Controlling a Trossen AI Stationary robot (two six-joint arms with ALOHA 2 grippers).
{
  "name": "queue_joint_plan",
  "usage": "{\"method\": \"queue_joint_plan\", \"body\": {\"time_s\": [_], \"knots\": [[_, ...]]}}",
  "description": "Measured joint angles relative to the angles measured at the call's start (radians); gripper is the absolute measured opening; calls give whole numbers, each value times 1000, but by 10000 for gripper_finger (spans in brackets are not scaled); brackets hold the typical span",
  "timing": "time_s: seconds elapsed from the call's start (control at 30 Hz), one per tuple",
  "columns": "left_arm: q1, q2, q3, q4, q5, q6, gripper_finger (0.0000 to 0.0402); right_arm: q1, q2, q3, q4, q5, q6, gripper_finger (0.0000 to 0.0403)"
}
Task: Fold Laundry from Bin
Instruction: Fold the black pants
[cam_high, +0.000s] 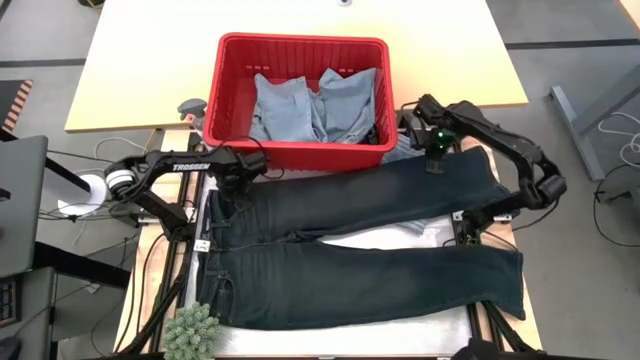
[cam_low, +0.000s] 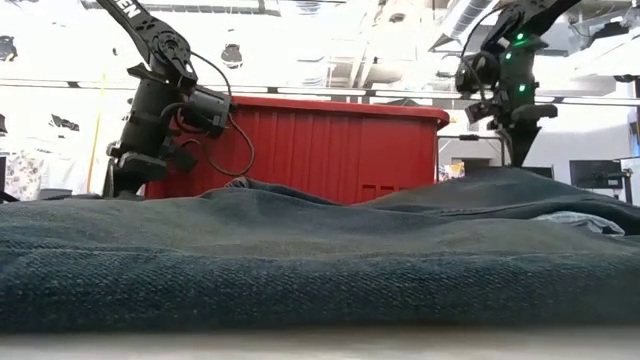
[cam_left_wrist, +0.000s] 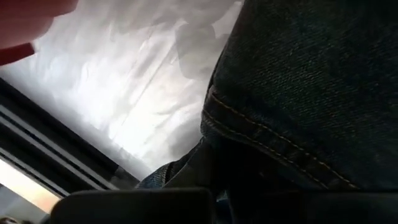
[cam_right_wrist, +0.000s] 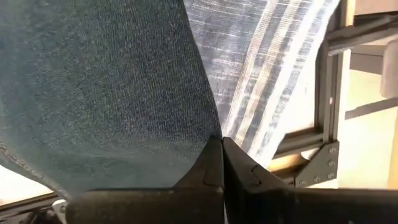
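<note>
Dark jeans (cam_high: 360, 250) lying lengthwise across table; left gripper (cam_high: 232, 183) pinching waistband, right gripper (cam_high: 436, 162) clamped on far leg's outer edge.

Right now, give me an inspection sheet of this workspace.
Surface: white work mat, mostly covered.
Job's things: dark denim jeans spread flat; red plastic bin holding light blue garments; striped grey-blue cloth beside the jeans.
Clutter: small green plant at the near edge.
Grippers: left gripper shut on jeans at the waist; right gripper shut on jeans at a leg's outer edge.
Cables: black loops on left arm.
Surroundings: nothing seen of note.
</note>
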Motion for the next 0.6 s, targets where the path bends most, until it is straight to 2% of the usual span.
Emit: {"method": "queue_joint_plan", "body": {"time_s": [0.3,0.6], "knots": [[-50,-105,157,-109,-4,-68,0,64,-139,0,-46,16,59,14],[-105,-191,289,-211,-33,-101,0,175,-285,10,-90,40,196,14]]}}
